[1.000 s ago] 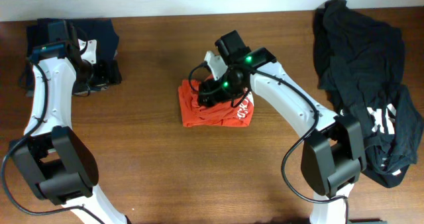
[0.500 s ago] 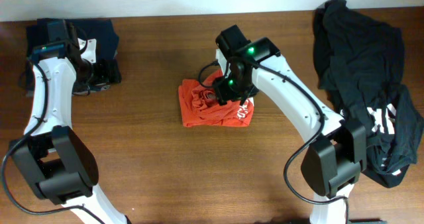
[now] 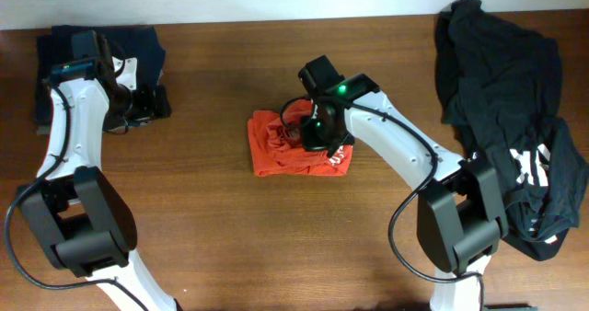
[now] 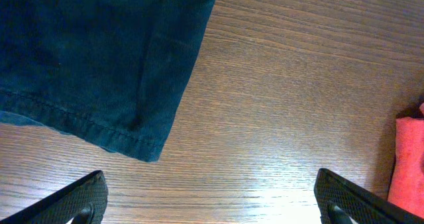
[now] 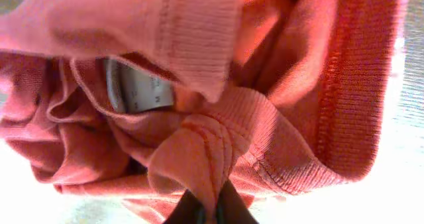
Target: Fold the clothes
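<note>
A crumpled red garment point(image 3: 281, 150) lies mid-table, partly folded into a rough square. My right gripper point(image 3: 311, 136) is down on its right side and shut on a pinched fold of the red fabric point(image 5: 199, 158); a white label point(image 5: 136, 90) shows beside the pinch. A folded dark navy garment point(image 3: 138, 49) lies at the back left. My left gripper point(image 3: 138, 104) hovers open by its front corner, over bare wood, its fingertips point(image 4: 83, 197) wide apart with nothing between them. The navy hem point(image 4: 99, 134) fills the upper left of the left wrist view.
A heap of black clothes point(image 3: 515, 118) with white print covers the table's right side. Brown wooden table point(image 3: 230, 247) lies bare along the front. A sliver of the red garment point(image 4: 409, 164) shows at the left wrist view's right edge.
My right gripper dropped onto the red garment and closed on a fold of it, shifting slightly toward the front. The left arm barely moved.
</note>
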Tool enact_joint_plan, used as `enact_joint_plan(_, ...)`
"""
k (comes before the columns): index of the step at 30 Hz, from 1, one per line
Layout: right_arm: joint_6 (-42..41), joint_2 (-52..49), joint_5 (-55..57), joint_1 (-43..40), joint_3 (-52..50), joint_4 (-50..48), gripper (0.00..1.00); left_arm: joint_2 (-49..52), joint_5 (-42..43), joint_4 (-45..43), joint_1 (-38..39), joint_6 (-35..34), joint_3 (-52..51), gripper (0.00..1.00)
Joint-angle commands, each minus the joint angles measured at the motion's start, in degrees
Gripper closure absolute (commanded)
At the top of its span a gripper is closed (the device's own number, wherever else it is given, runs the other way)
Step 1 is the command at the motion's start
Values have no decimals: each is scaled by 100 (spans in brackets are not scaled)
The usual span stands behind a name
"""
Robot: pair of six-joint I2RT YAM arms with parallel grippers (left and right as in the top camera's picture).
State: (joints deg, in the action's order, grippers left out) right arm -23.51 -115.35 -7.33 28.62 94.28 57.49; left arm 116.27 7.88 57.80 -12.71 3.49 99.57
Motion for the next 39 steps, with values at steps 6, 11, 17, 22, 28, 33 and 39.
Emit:
enact_joint_plan(6,-46,157,-295,1327,66,-79,96,52,-2,-72,-4,92,98,1)
enact_joint_plan(11,74,157,-229,1987,66,-144,71,52,-2,-133,-4,92,98,1)
enact_joint_plan(17,455,297,-577,1436,345,22,53,52,0,-136,-4,90,98,1)
enact_joint_plan(22,529,562,-428,682,857,240,43,52,-2,-146,-4,92,98,1)
enact_joint_plan(28,1064,348,-275,-48,835,-367,43,52,-2,-236,-4,92,98,1)
enact_joint_plan(33,546,83,-358,57,785,-284,46,52,-2,-245,-4,92,98,1)
enact_joint_plan(39,-22,42,-341,269,675,-245,47,52,-2,-245,-4,92,98,1)
